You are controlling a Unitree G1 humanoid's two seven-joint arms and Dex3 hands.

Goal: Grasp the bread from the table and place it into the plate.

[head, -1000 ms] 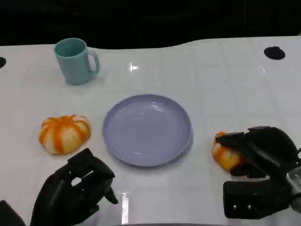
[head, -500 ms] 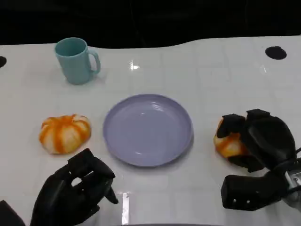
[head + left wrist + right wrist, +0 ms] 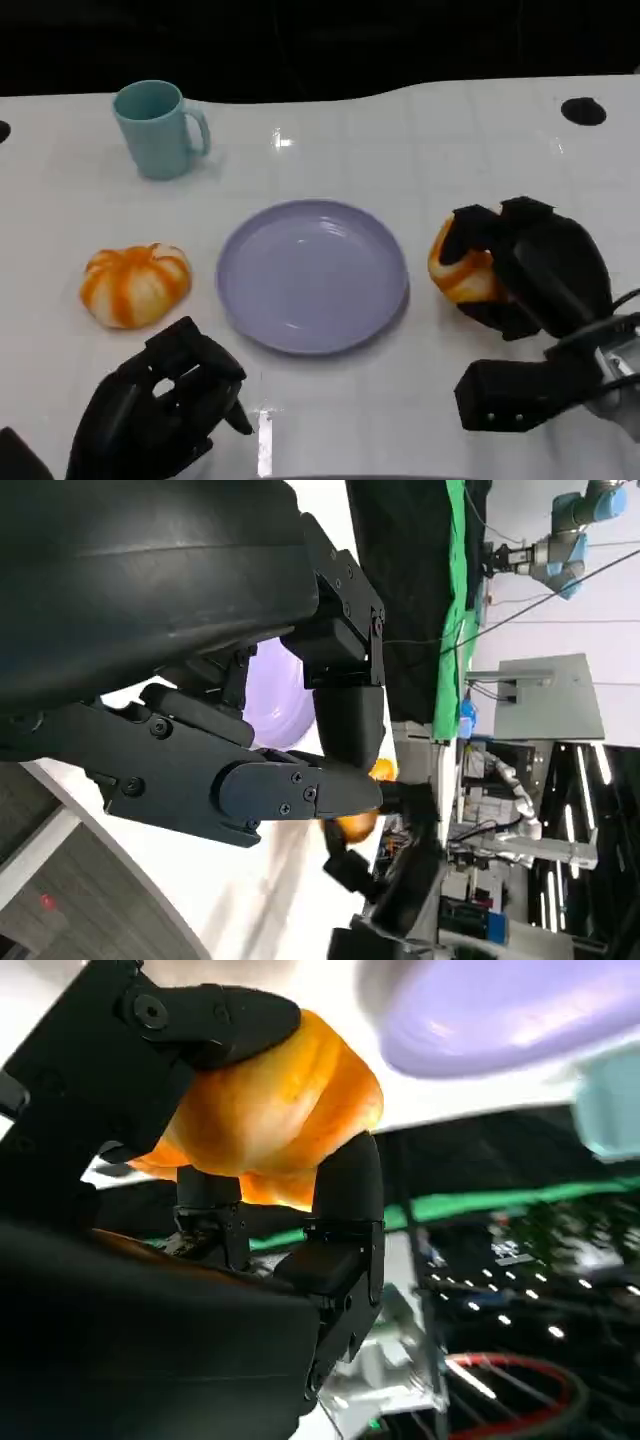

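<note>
In the head view, the right robot hand (image 3: 530,265) grips an orange bread (image 3: 458,268) with its fingers closed around it, just beside the right rim of the lilac plate (image 3: 312,275). The bread is not in the plate. A second orange and white bread (image 3: 135,283) lies on the white bench (image 3: 450,150) to the left of the plate. A teal mug (image 3: 157,129) stands far behind it. The left robot hand (image 3: 160,405) is low at the near edge, fingers curled in and holding nothing.

In the left wrist view, the black fingers (image 3: 290,790) are bent, with the plate (image 3: 272,695) behind them.

In the right wrist view, the fingers (image 3: 345,1220) clasp the bread (image 3: 270,1110), with the plate (image 3: 500,1010) near.
</note>
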